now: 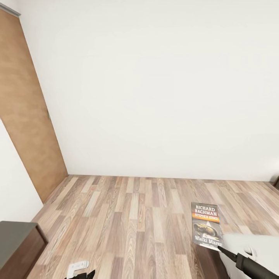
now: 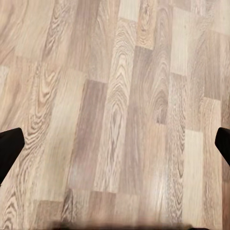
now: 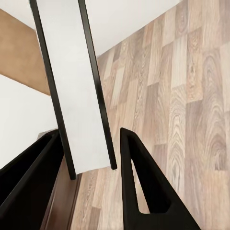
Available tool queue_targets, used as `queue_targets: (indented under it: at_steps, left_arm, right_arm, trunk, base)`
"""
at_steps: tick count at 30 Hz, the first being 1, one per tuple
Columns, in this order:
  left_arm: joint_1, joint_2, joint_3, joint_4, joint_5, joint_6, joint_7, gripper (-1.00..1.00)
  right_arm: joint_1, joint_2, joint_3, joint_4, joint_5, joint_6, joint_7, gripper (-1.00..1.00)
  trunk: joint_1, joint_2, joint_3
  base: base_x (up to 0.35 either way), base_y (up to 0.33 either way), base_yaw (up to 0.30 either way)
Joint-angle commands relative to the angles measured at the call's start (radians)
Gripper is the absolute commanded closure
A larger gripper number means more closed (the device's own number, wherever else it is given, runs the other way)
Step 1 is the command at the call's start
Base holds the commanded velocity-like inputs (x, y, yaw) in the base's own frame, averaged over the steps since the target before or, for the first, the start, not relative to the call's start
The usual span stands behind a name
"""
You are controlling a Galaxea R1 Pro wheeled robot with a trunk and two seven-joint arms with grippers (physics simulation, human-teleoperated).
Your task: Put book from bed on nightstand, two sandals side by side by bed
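held upright at the lower right of the head view: the book (image 1: 206, 224), cover facing the camera, pinched along its lower edge by the right fingers (image 1: 221, 249) of the dark right arm. seen edge-on in the right wrist view, book (image 3: 76, 86) standing between the two black fingers (image 3: 143, 191), clamped on its end. so off the bed, and judged to be in carry, not yet set on any nightstand.

low at the bottom edge, a glimpse of the left gripper (image 1: 80, 271), hanging over bare floor. in the left wrist view, black fingers (image 2: 8, 146) spread wide to either side, nothing between them but planks (image 2: 115, 115).

at the lower left corner, part of a dark brown glossy piece of furniture (image 1: 17, 242), possibly the nightstand, though too little shows to be sure. at the lower right, under the book, a strip of dark wood (image 1: 207, 263) and something pale (image 1: 252, 242), perhaps the bed's corner; cannot tell.

left to do, by this reading: book onto a nightstand, then both sandals fetched and paired beside the bed.

further out, wood-plank floor (image 1: 147, 209) in mixed tan and grey boards, open and level. beyond, a plain white wall (image 1: 155, 89), and on the left a light wooden door (image 1: 27, 116).
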Motion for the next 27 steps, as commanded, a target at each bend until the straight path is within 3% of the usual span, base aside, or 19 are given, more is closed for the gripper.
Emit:
queue_targets:
  at_steps: [1, 9, 12, 17, 22, 24, 27]
  left_arm:
    - [-0.001, 0.000, 0.005, 0.001, 0.002, -0.001, -0.006, -1.00]
    - [-0.001, 0.000, 0.004, 0.001, 0.002, -0.001, -0.006, -1.00]
    - [-0.001, 0.000, 0.002, 0.001, 0.002, -0.001, -0.006, -1.00]
    - [-0.001, -0.001, -0.001, 0.002, 0.001, 0.001, -0.005, -1.00]
    - [-0.001, -0.001, -0.006, 0.015, -0.001, 0.002, -0.004, -1.00]
    - [-0.001, -0.001, -0.042, 0.042, -0.022, 0.002, -0.004, -1.00]
    - [-0.001, -0.001, -0.089, 0.053, -0.058, 0.002, -0.003, -1.00]
  right_arm:
    - [-0.001, 0.000, -0.007, 0.000, -0.003, 0.006, 0.003, 1.00]
    - [-0.001, 0.000, -0.007, 0.000, -0.002, 0.006, 0.000, 1.00]
    - [-0.001, 0.006, -0.006, 0.004, -0.002, 0.005, -0.074, 1.00]
    - [-0.001, 0.069, -0.004, 0.012, -0.002, 0.005, -0.281, 1.00]
    - [-0.001, 0.109, -0.002, 0.011, 0.000, 0.005, -0.354, 1.00]
    - [-0.001, 0.130, -0.002, 0.010, 0.000, 0.005, -0.368, 1.00]
    - [-0.001, 0.139, -0.001, 0.009, 0.000, 0.005, -0.372, 1.00]
  trunk:
    - [0.001, -0.002, -0.002]
    - [0.001, -0.002, -0.002]
    - [0.001, -0.002, -0.002]
    - [0.001, -0.002, -0.002]
    - [0.001, -0.002, -0.002]
    - [0.001, -0.002, -0.002]
    - [0.001, -0.002, -0.002]
  base:
    - [0.327, 0.000, 0.000]
    - [0.326, 0.000, 0.000]
    - [0.324, 0.000, 0.000]
    - [0.322, 0.000, 0.000]
    - [0.319, 0.000, 0.000]
    - [0.318, 0.000, 0.000]
    - [0.311, 0.000, 0.000]
